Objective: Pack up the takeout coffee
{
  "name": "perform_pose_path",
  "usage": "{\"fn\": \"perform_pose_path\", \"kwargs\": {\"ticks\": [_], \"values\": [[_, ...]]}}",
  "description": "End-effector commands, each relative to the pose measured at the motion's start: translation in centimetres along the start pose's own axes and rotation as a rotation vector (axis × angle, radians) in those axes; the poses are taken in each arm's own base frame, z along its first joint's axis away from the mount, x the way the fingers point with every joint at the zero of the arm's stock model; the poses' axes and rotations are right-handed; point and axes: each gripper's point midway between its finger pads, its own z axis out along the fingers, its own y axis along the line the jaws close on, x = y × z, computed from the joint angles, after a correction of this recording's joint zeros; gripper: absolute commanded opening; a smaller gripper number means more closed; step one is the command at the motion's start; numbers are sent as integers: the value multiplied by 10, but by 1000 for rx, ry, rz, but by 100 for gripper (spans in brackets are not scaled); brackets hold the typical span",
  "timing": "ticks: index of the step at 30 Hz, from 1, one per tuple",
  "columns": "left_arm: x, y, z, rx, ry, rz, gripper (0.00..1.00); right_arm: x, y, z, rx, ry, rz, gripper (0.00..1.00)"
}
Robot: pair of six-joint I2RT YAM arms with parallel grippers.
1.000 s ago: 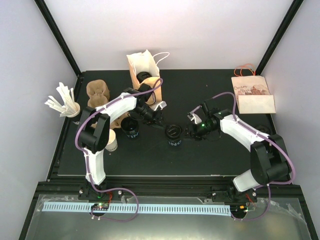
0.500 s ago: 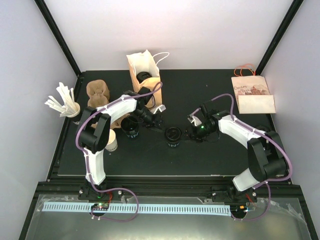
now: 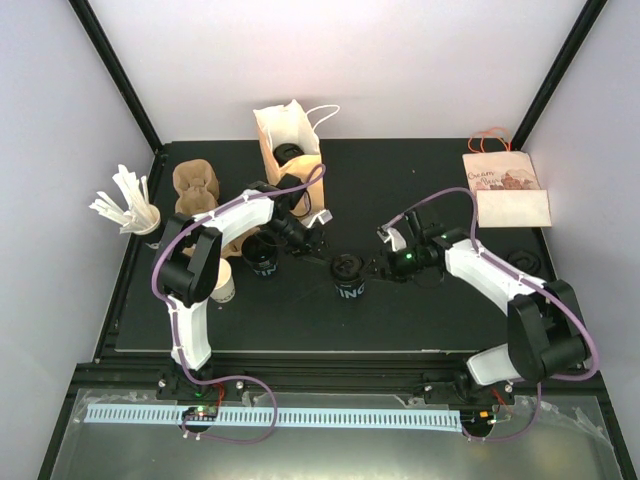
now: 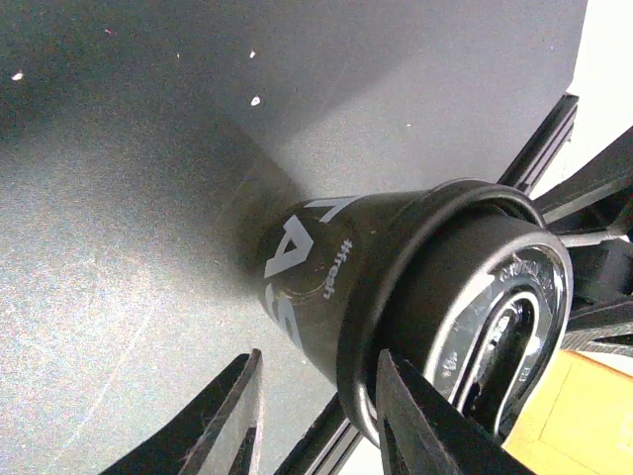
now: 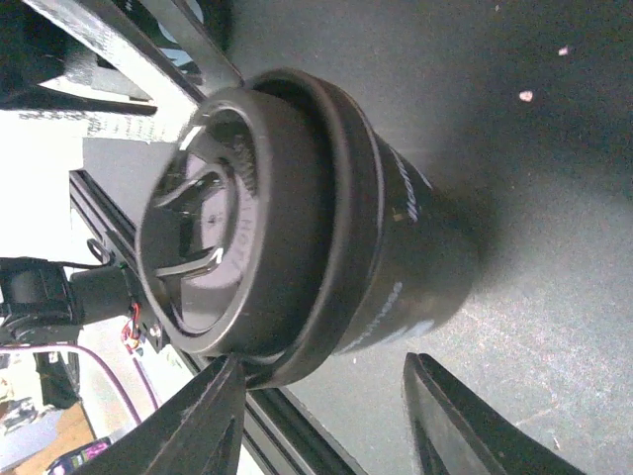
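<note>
Coffee cup (image 3: 348, 270) let go, right hand (image 3: 377, 268) opened wider, drawn back

We look down on the tabletop (image 3: 420, 320) from above and behind the arm bases (image 3: 200, 385), far enough back to take in its whole dark surface. Our left wrist view sits low and very close, rolled sideways, facing across the tabletop at the lidded cup (image 4: 396, 287), which fills much of its frame. Our right wrist view is just as close, also rolled, and faces the same cup (image 5: 297, 218) from the opposite side. All three views share that cup (image 3: 347, 270), near the tabletop's middle.
</note>
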Motion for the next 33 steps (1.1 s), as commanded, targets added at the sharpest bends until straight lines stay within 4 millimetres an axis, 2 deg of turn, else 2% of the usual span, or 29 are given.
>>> {"fn": "perform_pose_path", "kwargs": {"ticks": [1,17,21,24,27,30,33], "values": [[-1,-7,2,22,3,22,34,-5,4,-5,7,-65,-73,46],[4,-16,-1,52,-5,27,35,17,-15,-1,53,-31,-56,43],[4,-13,-1,37,-8,22,35,10,-13,-3,61,-55,-52,49],[1,-16,-9,16,-45,34,37,-5,-7,-10,59,-95,-46,58],[-2,-21,-13,19,-87,41,51,-27,-4,-19,58,-141,-19,66],[-5,-24,-14,23,-131,36,65,-61,3,-33,83,-198,-11,69],[-7,-26,-18,9,-203,40,70,-96,5,-44,162,-229,-2,74]]}}
